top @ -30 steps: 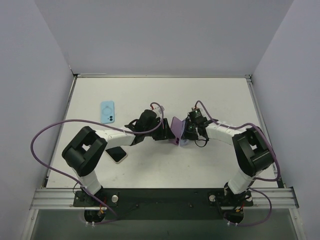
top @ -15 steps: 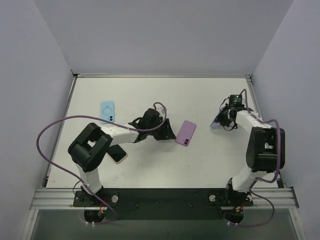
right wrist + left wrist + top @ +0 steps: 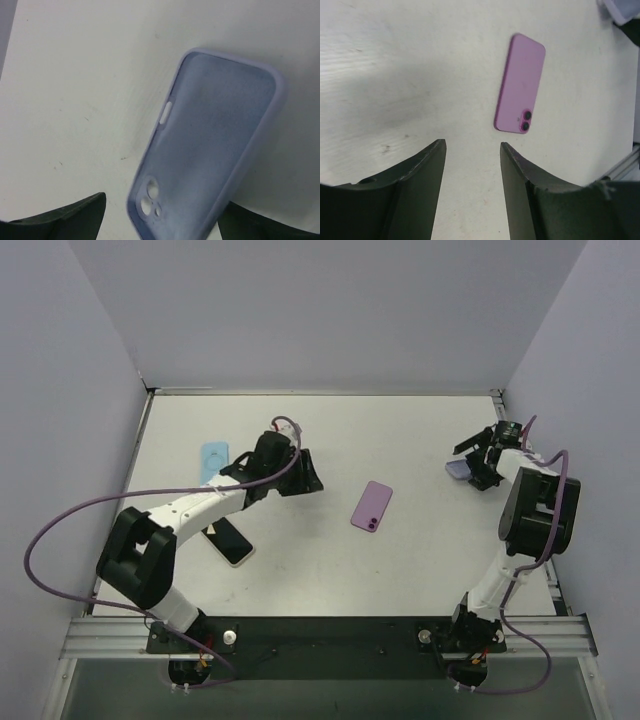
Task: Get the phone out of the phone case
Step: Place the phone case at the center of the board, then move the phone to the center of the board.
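Black phone (image 3: 228, 542): near left on the white table (image 3: 420, 570); flat, dark face up, set at an angle, just beside the left forearm.
Purple phone (image 3: 371, 506): mid-table, flat, back up, no case on it. Twin lenses at its near end. Nothing touches it.
Left gripper (image 3: 308, 476): left of the purple phone and well apart from it. Fingers spread, only bare table between them.
Left wrist view: the purple phone (image 3: 520, 90) lies beyond the two dark fingers (image 3: 415, 190), tilted a little.
Lavender case (image 3: 457, 470): far right, near the table's right edge and well apart from the purple phone. Hollow side up and empty.
Right wrist view: the lavender case (image 3: 210, 145) shows its camera cut-outs at the end nearer the fingers and a button slot on one long edge.
Right gripper (image 3: 475, 462): at the lavender case, fingers wide apart, the case's lens end lying between them. Cannot tell whether a finger touches its edge.
Light-blue rectangle (image 3: 214, 462): far left, flat, just beyond the left arm; phone or case, cannot tell which.
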Controlling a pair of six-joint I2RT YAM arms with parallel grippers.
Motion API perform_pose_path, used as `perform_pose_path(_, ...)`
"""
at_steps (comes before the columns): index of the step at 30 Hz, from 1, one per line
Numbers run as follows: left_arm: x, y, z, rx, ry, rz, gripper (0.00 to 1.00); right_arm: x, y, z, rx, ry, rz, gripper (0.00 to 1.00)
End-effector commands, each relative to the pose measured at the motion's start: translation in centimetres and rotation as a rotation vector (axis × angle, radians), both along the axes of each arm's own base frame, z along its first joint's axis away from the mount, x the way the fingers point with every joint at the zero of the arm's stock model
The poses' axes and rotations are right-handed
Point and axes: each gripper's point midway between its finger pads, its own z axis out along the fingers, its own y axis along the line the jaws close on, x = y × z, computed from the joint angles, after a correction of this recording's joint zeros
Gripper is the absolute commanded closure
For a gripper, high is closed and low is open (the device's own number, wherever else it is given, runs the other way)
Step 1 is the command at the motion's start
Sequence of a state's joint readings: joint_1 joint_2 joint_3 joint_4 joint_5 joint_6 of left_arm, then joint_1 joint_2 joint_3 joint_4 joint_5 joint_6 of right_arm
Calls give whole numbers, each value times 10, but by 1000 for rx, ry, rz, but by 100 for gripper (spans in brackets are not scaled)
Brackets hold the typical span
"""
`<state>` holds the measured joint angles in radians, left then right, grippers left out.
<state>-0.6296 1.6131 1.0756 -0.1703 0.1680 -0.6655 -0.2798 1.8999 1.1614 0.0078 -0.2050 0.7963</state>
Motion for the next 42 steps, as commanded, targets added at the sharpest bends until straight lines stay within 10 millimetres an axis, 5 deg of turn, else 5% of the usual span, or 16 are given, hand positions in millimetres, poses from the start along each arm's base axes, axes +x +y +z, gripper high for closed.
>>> perform_pose_path(1,25,65,26,78,-31,161,41,-28,-12,9,-81,80,-98,8)
perform_pose_path(2,27,74,33,80,-46,182,37,-32,-13,17,-91,69,-107,0)
perform_pose_path(5,37,107,43,122,-67,259,26,-50,-11,24,-112,75,-130,0)
perform_pose_path(10,46,152,46,197,-56,379,24,-71,22,26,-97,60,-52,0)
perform_pose_path(13,45,180,41,254,-27,471,23,-76,60,34,-95,34,69,0)
perform_pose_path(14,44,188,38,269,-11,505,9,-76,72,40,-90,11,107,0)
perform_pose_path(22,41,260,-2,514,163,611,7,-102,177,45,-80,-35,434,0)
perform_pose_path(32,94,286,-47,666,226,524,3,-119,202,57,-96,-60,548,0)
perform_pose_path(42,113,295,-81,709,294,444,2,-125,204,65,-89,-77,569,0)
